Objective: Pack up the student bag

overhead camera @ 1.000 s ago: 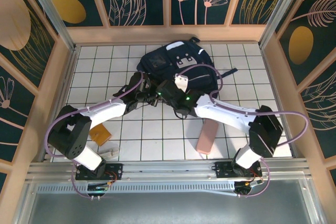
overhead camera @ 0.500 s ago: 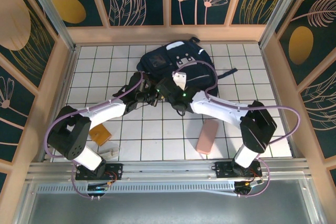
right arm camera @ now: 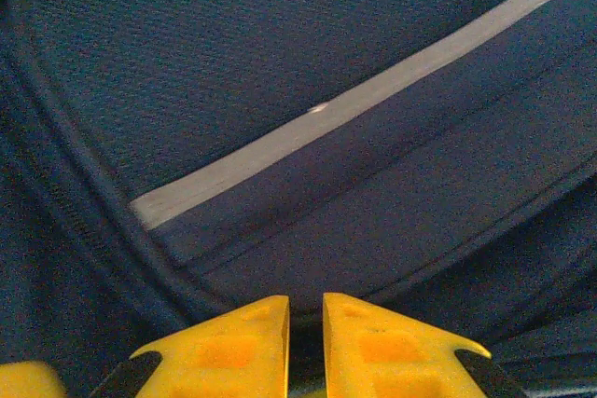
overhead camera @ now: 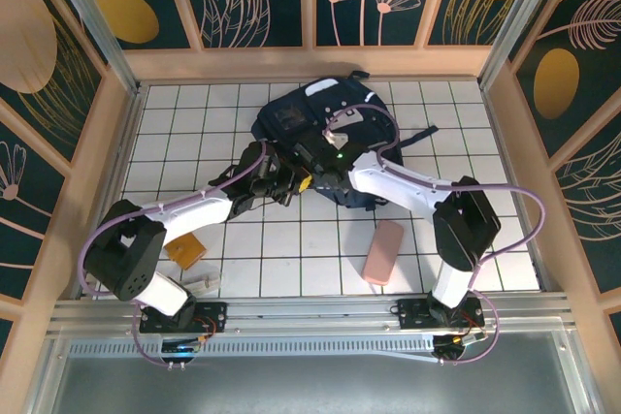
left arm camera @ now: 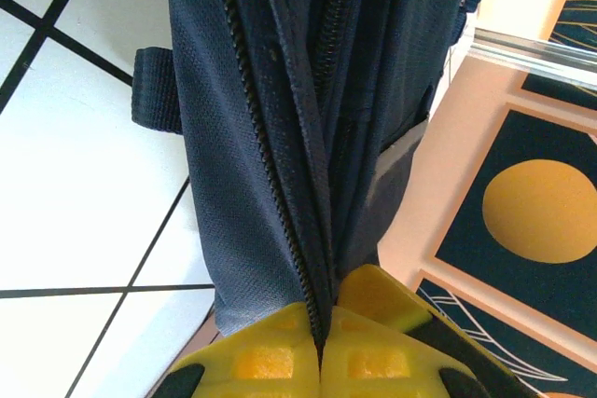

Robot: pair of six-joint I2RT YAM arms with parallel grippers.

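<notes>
I'm pushing the right gripper (right arm camera: 305,303) farther out over the student bag (overhead camera: 291,115), its jaws narrowing, while my left gripper (left arm camera: 320,328) is holding the bag's near edge.

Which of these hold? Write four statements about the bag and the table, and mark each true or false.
1. The left jaws are shut on the bag beside its zipper. True.
2. The pink case is inside the bag. False: it lies on the table, apart from the bag.
3. The bag lies at the table's near edge. False: it lies toward the far side.
4. A pale stripe crosses the bag's fabric. True.
</notes>
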